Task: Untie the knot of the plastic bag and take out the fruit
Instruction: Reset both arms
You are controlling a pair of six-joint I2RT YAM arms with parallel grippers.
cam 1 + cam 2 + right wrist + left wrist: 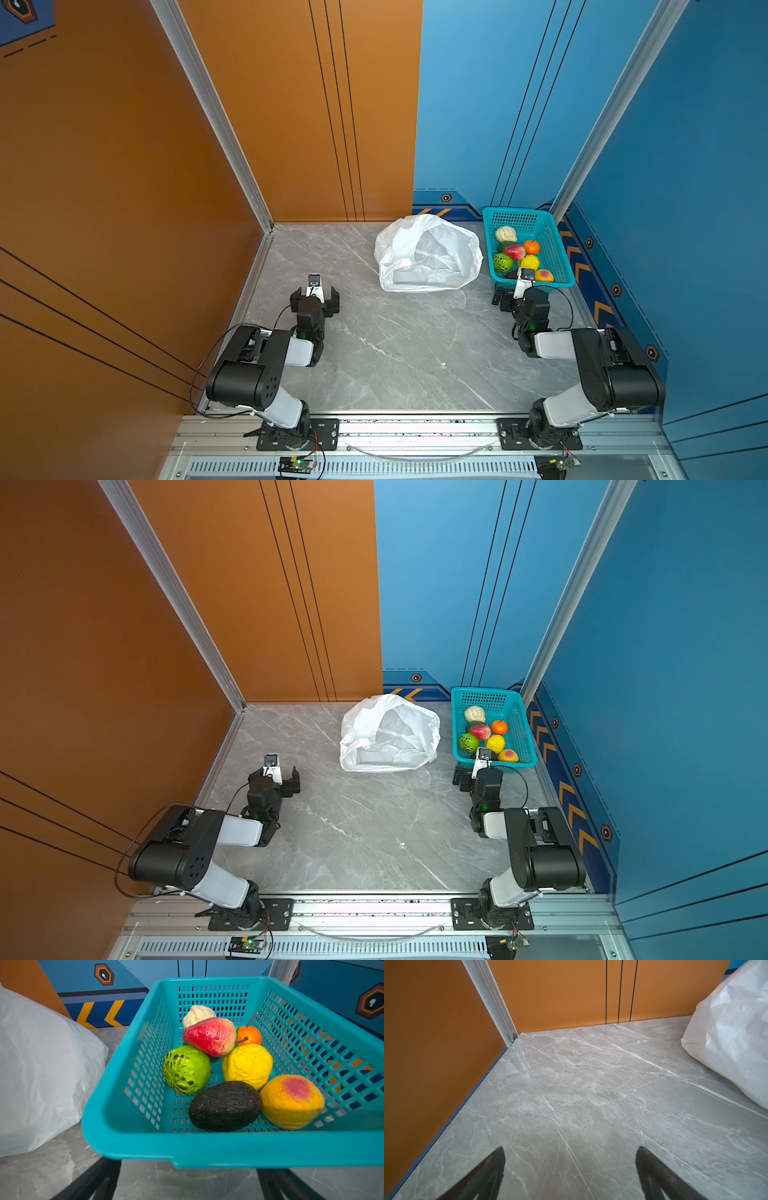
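Note:
The white plastic bag point(428, 253) point(390, 733) lies at the back middle of the table with its mouth gaping wide; no knot shows on it. The fruit point(517, 253) point(484, 733) sits in a teal basket point(561, 257) point(228, 1153) to the bag's right: a green netted ball point(186, 1072), a red-green one point(209, 1036), a lumpy yellow one point(247, 1065), a peach point(291, 1101) and a dark one point(225, 1105). My right gripper point(514, 291) point(188, 1172) is open and empty at the basket's near rim. My left gripper point(314, 296) point(570, 1149) is open over bare marble, left of the bag point(733, 1032).
An orange wall point(124, 187) runs along the table's left side and back left. Blue walls point(685, 208) close the back right and right side, close behind the basket. An aluminium rail point(415, 432) carries both arm bases at the front edge.

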